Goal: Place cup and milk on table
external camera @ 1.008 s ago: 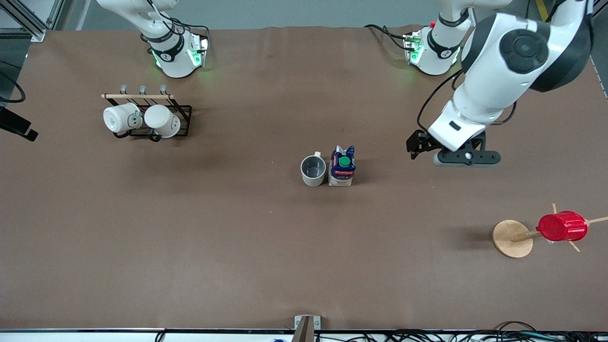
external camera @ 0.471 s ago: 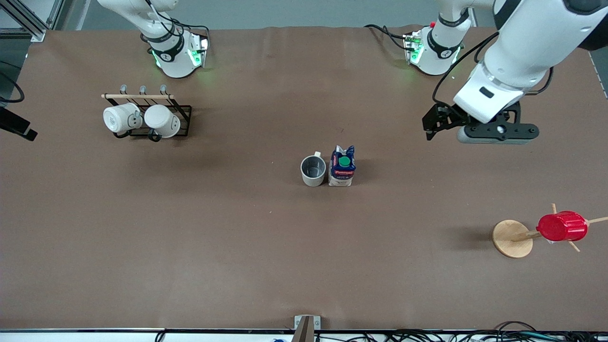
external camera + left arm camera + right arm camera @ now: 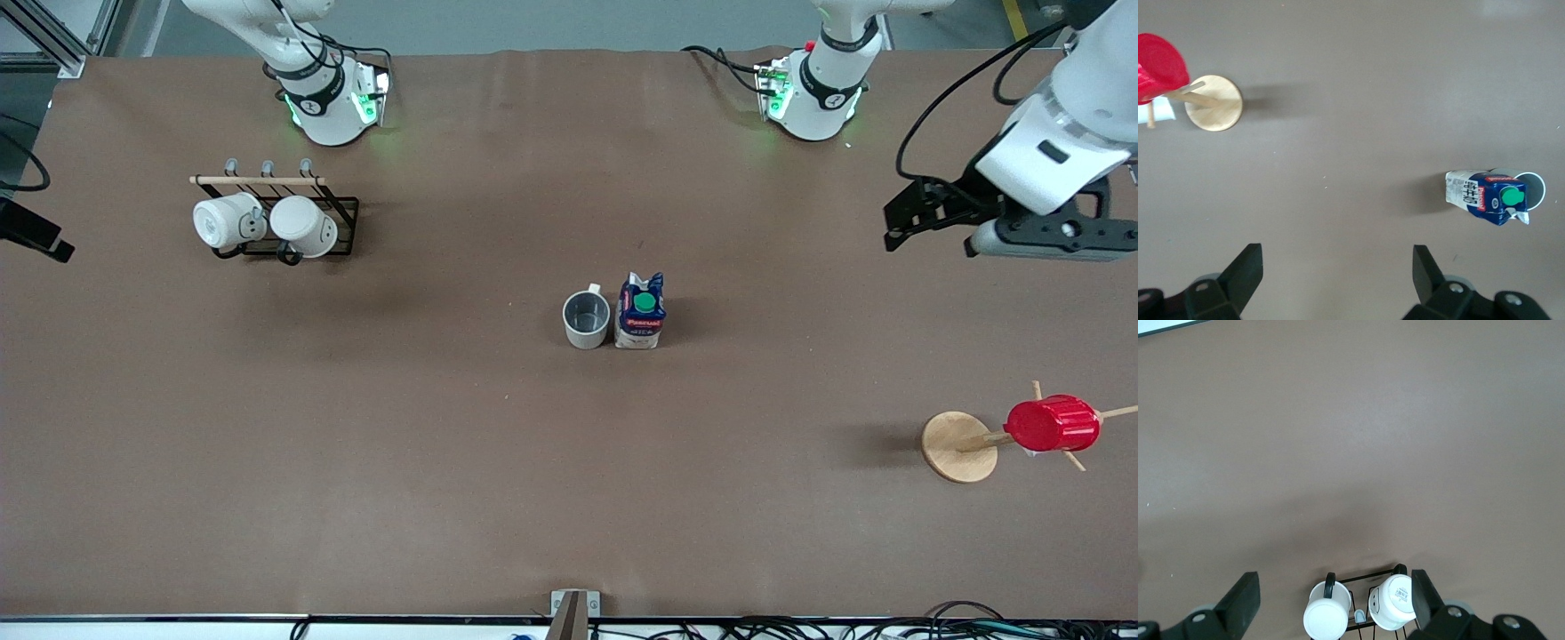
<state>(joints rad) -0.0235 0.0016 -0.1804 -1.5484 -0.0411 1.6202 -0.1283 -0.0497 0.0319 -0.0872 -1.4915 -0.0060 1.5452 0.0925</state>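
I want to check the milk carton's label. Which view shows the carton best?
The left wrist view: the milk carton fills more of the picture, its printed side and green cap showing. The front view shows it smaller, beside the cup. The right wrist view misses it.

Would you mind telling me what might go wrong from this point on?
The cup and milk stand side by side on the table, apparently touching, so nudging one may topple the other. The left gripper, open, is up over the table's left-arm end, near the red cup on its wooden stand; a low sweep might clip it.
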